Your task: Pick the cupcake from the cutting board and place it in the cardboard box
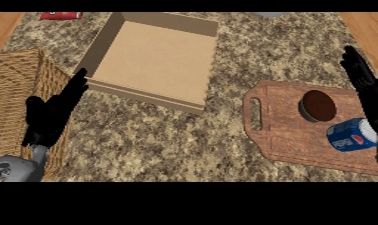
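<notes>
Right hand (360, 73), fingers straight, hangs beside the cutting board (284, 134); it should curl round the can, dodging the cupcake.

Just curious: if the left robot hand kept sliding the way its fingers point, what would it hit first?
Probably the cardboard box: the left robot hand points up-right at its near-left wall, though its height above the counter is unclear.

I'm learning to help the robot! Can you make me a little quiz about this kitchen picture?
1. True or false: the cupcake sits on the cutting board.
2. What lies beside the cupcake on the board? A) blue can B) spoon C) apple
3. Fill in: the cardboard box holds ____.

Key: 1 true; 2 A, the blue can; 3 nothing, for now.
</notes>
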Tool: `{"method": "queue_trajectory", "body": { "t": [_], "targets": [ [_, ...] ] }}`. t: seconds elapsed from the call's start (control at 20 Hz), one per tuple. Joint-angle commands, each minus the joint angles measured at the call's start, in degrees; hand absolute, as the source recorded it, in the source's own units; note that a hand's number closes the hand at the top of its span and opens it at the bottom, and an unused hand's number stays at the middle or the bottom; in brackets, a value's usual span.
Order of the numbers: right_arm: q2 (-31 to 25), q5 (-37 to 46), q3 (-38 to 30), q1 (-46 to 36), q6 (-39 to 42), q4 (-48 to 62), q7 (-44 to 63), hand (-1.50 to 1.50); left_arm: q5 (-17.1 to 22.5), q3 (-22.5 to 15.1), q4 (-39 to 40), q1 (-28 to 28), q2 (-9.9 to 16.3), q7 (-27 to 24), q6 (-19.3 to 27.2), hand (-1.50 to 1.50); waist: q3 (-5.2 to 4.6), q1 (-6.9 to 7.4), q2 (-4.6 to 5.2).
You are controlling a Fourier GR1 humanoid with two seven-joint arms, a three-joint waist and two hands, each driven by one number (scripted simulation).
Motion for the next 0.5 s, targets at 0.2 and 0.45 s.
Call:
{"method": "queue_trajectory", "body": {
  "t": [0.2, 0.45],
  "targets": [
    [-1.1, -5.9, -1.9, 4.8, 11.5, 3.3, -1.9, -1.50, -5.8, -2.9, -7.3, -6.9, -4.2, -2.0, -1.3, 0.00, 0.33, 1.54, 0.50],
    [-10.4, 20.3, 3.3, 9.5, -1.3, 0.7, -12.3, -1.50, -5.5, -4.9, -6.8, -5.3, -6.1, -3.2, -1.3, 0.00, 0.22, -0.26, 0.66]
  ]
}}
